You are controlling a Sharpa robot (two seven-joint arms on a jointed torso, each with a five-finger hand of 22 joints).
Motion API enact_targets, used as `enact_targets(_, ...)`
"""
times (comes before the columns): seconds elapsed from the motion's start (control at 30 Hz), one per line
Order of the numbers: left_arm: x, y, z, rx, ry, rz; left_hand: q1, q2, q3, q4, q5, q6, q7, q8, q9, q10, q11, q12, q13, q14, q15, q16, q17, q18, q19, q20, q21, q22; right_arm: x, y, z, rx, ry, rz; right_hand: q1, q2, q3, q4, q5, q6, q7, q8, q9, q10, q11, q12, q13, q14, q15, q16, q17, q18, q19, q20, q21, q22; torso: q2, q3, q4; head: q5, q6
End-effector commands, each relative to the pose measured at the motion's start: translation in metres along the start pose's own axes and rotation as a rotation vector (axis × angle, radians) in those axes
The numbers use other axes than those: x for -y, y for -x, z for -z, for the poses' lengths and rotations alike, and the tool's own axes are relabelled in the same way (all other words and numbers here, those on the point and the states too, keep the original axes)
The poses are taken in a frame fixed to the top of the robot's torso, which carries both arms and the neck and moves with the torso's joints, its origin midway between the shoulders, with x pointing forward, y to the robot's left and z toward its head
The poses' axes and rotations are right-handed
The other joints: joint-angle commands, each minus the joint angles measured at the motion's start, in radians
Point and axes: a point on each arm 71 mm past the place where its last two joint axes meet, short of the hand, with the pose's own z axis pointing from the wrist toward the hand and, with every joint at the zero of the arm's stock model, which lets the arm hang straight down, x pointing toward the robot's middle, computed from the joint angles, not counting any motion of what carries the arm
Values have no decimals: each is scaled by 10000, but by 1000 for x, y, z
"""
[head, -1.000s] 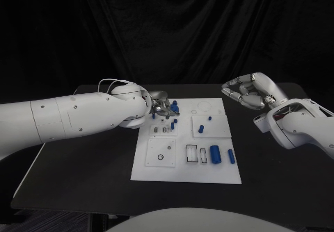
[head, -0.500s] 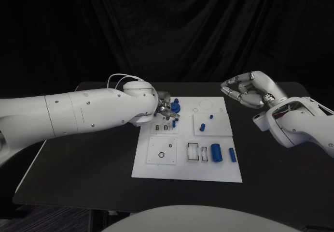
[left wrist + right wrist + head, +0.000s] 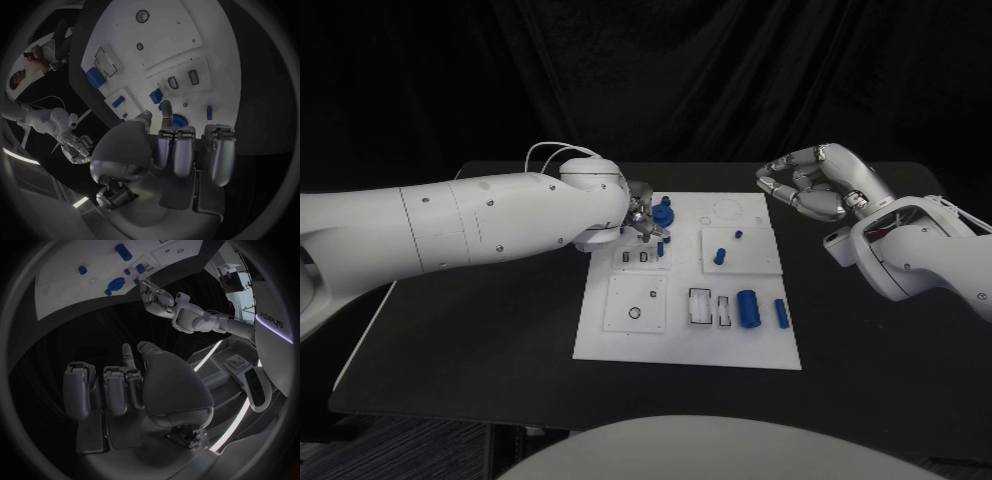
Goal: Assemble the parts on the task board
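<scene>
Reaching over the task board (image 3: 687, 345) at its far left corner, the left hand (image 3: 640, 218) is nearing a blue part (image 3: 662, 213). Two blue cylinders (image 3: 747, 308) are lying near the board's right edge. The right hand (image 3: 808, 187) is hovering beyond that edge, fingers curled on nothing.

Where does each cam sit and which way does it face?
Head view: on the robot's head, looking down at the white task board on the black table; both white arms show.
Left wrist view: behind the left hand, facing the board.
Right wrist view: behind the right hand, off the board's side.
Shared: both wrist views show the board's small blue parts.
</scene>
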Motion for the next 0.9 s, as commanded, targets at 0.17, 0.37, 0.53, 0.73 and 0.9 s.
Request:
enact_targets(0.17,5,-1,-2,13,-363,-52,-10,87,16,-73,94,133,55,-398,-205,1038,62,35,2631,1039,31,27,2632,-10,504,-39,-51,1804,0,-2,1,-77,223,213,114,13,57,-8,48,64,17,-59,-9,1024,-33,27,2633,902,-47,51,1947,52,522,-13,54,2053,-5,-13,6,-17,-10)
enact_targets(0.37,5,-2,-5,1,-394,-38,-26,90,15,-68,93,162,59,-441,-228,1038,66,35,2631,1039,35,27,2632,-10,506,-35,-51,1807,0,-2,1,-89,244,243,126,12,70,-20,77,66,17,-64,-11,1024,-34,27,2633,904,-48,54,1953,52,521,-13,53,2054,4,-4,14,-13,-10)
enact_targets(0.53,5,-3,-6,-30,-408,-38,-75,97,5,-46,89,224,64,-514,-265,1038,72,35,2631,1039,42,27,2632,-3,488,-29,-65,1780,0,-3,1,-108,257,246,126,12,70,-20,77,66,17,-64,-11,1024,-34,27,2633,904,-48,54,1953,52,521,-13,53,2054,2,-10,9,-63,-10)
enact_targets(0.73,5,-5,-7,-87,-412,-51,-78,102,8,-48,93,253,59,-526,-271,1038,71,35,2631,1039,44,27,2632,-4,491,-27,-63,1785,0,-4,0,-173,240,229,126,12,70,-20,77,66,17,-64,-11,1024,-34,27,2633,904,-48,54,1953,52,521,-13,53,2054,-1,-12,17,-192,-10)
enact_targets(0.9,5,-6,-9,-112,-418,-38,-92,114,16,-57,104,397,37,-556,-279,1038,60,35,2631,1039,40,27,2632,9,457,-24,-88,1732,0,-4,0,-209,226,217,130,10,78,-27,89,62,19,-70,-14,1024,-33,27,2633,900,-48,46,1936,53,520,-14,51,2052,-2,-10,17,-225,-10)
